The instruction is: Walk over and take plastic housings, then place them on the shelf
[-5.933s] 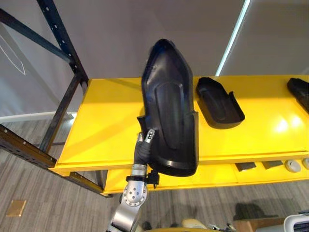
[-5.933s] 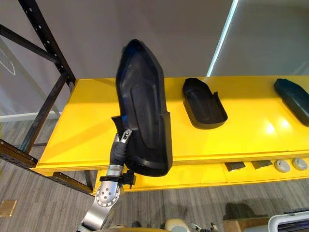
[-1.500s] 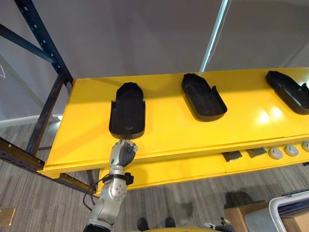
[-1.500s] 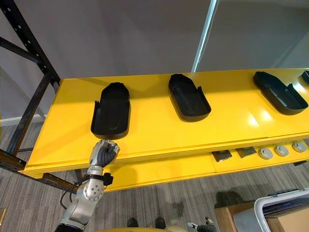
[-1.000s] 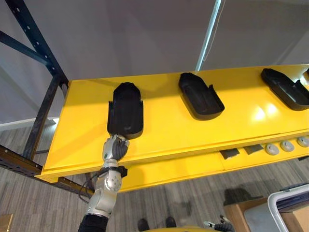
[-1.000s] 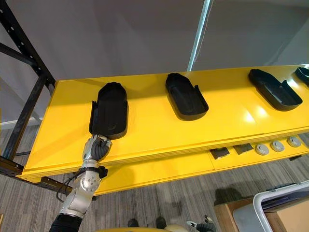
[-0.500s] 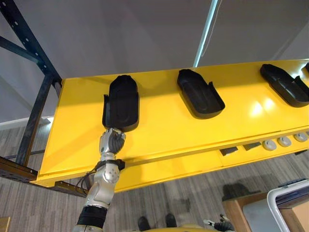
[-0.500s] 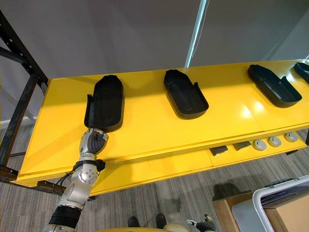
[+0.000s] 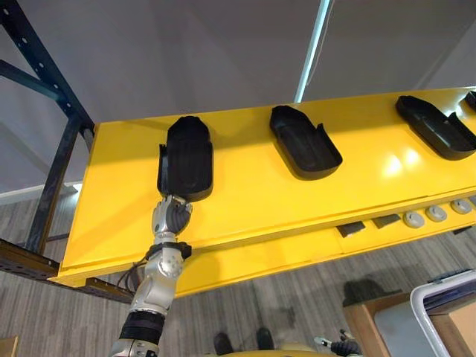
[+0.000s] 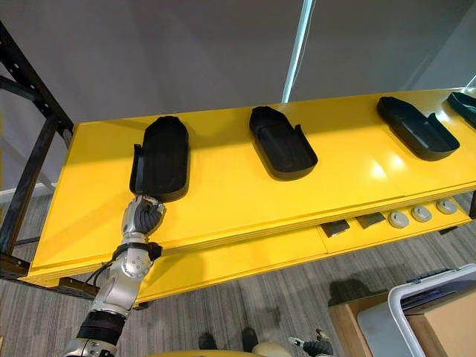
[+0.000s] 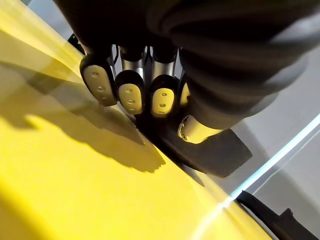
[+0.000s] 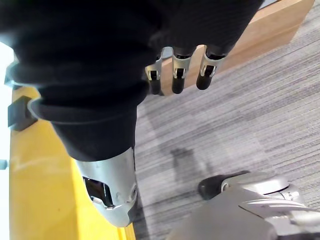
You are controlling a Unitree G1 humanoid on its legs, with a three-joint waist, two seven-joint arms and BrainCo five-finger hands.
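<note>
Several black plastic housings lie hollow side up in a row on the yellow shelf (image 9: 253,204). The leftmost housing (image 9: 186,158) lies near the shelf's left end, with its near end against my left hand (image 9: 171,216). That hand's fingers (image 11: 127,95) are curled into a fist and grip nothing; the housing (image 11: 210,150) shows just past them. Further right lie a second housing (image 9: 305,151) and a third housing (image 9: 435,126). My right hand (image 12: 176,75) hangs low over the grey carpet with relaxed, empty fingers.
A black steel rack upright (image 9: 41,89) stands at the shelf's left end. A lower yellow level holds small grey parts (image 9: 416,219). A white-rimmed crate (image 9: 446,297) and a cardboard box (image 9: 361,327) stand on the floor at lower right.
Six seconds ago my left hand held the leftmost housing upright in the air; now it lies on the shelf, let go. Over the last second the fist nudged it slightly deeper.
</note>
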